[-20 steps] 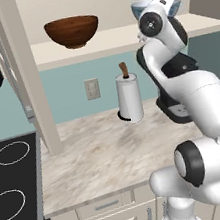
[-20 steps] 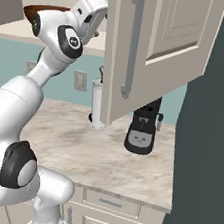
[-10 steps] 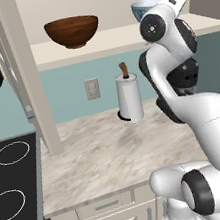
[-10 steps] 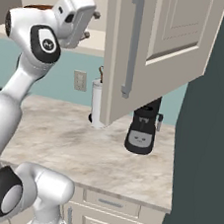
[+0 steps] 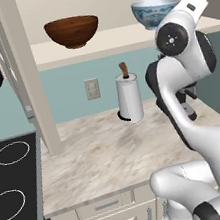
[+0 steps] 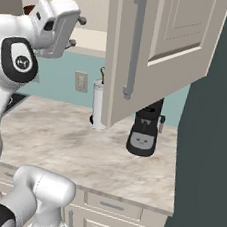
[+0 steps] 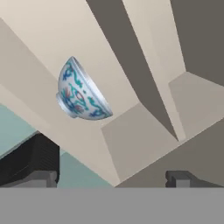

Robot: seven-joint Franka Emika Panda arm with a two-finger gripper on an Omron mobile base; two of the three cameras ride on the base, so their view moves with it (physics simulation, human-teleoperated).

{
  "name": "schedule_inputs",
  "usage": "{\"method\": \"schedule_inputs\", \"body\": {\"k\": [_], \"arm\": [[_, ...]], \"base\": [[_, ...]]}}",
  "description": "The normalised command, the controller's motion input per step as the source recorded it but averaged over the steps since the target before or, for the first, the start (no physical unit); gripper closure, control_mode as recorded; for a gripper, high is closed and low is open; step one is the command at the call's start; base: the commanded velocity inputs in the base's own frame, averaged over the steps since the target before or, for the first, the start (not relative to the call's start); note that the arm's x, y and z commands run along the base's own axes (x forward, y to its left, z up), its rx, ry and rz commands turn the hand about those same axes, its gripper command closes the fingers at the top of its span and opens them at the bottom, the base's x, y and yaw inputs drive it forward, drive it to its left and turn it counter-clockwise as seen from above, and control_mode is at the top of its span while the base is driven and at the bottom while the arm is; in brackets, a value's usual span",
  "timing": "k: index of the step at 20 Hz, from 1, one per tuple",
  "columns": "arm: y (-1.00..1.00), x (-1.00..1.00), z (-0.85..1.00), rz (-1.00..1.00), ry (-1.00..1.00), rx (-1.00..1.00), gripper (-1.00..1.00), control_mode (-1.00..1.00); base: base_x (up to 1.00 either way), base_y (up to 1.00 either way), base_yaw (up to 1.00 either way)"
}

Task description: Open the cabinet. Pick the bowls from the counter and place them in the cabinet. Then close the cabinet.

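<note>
Sitting on the pale inner shelf (image 5: 120, 40) of the cabinet (image 6: 158, 50), both bowls are already where the task wants them: you have the brown bowl (image 5: 72, 32) toward the left of the shelf and the white-and-blue bowl (image 5: 155, 12) toward the right, well apart, each upright on its foot. In the hand view the patterned bowl (image 7: 81, 94) looks tipped, but that is the camera's roll; it rests flat on the shelf board.

Your hand (image 6: 75, 30) is raised to shelf height, just in front of the shelf edge, jaws spread wide and holding nothing. In the hand view the fingertips (image 7: 177, 178) stand apart with the bowl clear of them, so the bowl rests on the shelf alone.

The right cabinet door (image 6: 143, 53) hangs swung out toward the base, its long silver bar handle (image 6: 134, 42) facing you. Judgement: placing is done and only closing remains. You will need to clear the hand from the shelf mouth first, since the open door sits close to the arm's right.

Below, the table (image 5: 114, 152) carries a white paper-towel holder (image 5: 129, 98) against the wall and a black coffee machine (image 6: 144, 132) under the open door. The black stovetop (image 5: 13, 184) lies to the left.
</note>
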Motion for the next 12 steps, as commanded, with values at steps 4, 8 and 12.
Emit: {"method": "schedule_inputs", "body": {"k": [4,8,12], "arm": [[0.22,-0.34,0.0,0.0,-0.06,0.06,-1.0,-1.0],[0.06,-0.35,0.0,-0.02,-0.05,0.16,-1.0,-1.0],[0.0,-0.42,0.0,-0.07,0.0,0.21,-1.0,-1.0]], "base": [[0.0,0.0,0.0],[0.0,0.0,0.0],[0.0,0.0,0.0]]}}
